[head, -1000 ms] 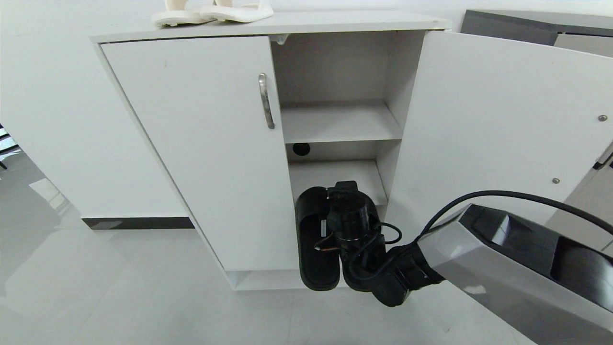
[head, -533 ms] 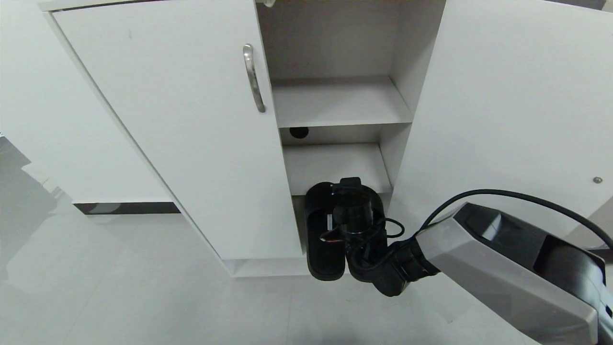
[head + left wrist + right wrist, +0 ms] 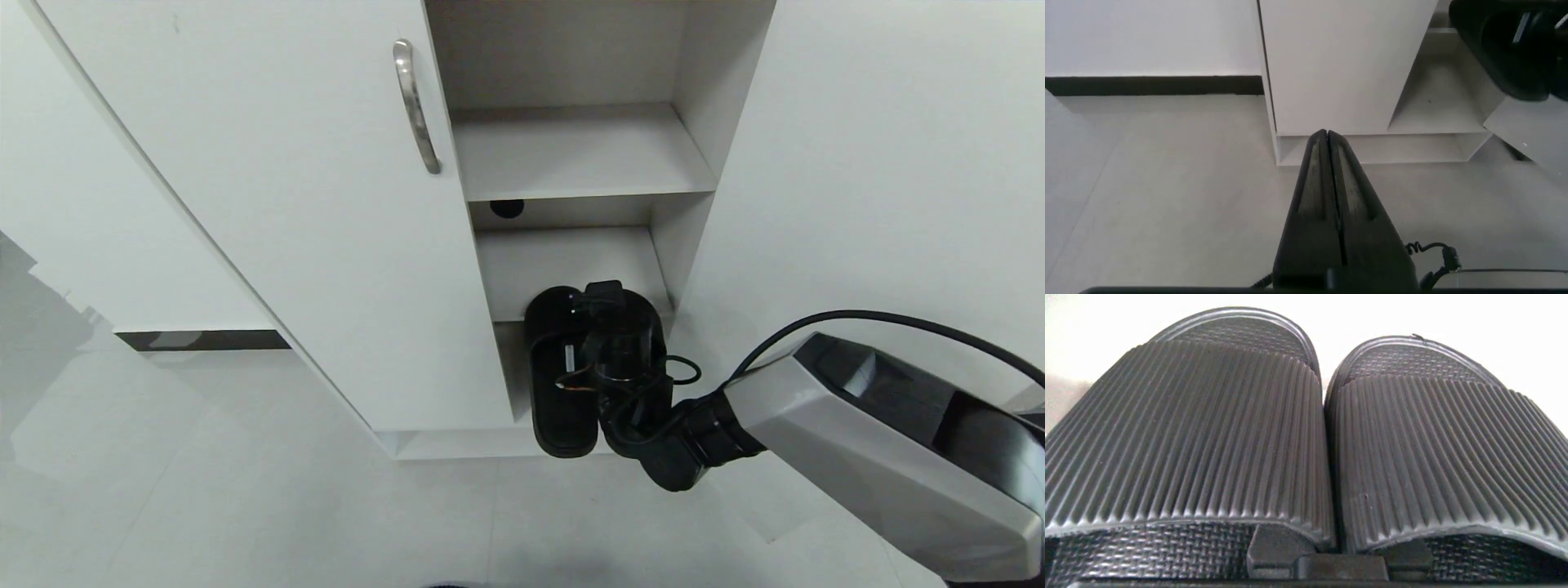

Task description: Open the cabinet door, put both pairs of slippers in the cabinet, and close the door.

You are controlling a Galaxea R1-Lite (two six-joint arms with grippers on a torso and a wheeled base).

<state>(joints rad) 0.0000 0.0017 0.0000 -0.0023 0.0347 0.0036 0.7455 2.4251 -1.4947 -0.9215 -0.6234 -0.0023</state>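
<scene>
Gripping the black slippers [image 3: 560,392] by their touching inner sides, my right claw [image 3: 1341,557] has them in front of the open cabinet [image 3: 686,147], not yet inside; my wrist covers the fingers from above; whether the soles rest down I cannot tell; my left claw [image 3: 1328,139] is pinched together, empty, above the floor [image 3: 1167,188].

From the robot's head, the camera looks forward and down on the open cabinet [image 3: 286,204] and floor [image 3: 204,506] at middle range. The left wrist camera sits low, facing the cabinet's base across the floor, along its gripper [image 3: 1328,139]. The right wrist camera sits hard against the slippers [image 3: 1208,433], which all three views share.
</scene>
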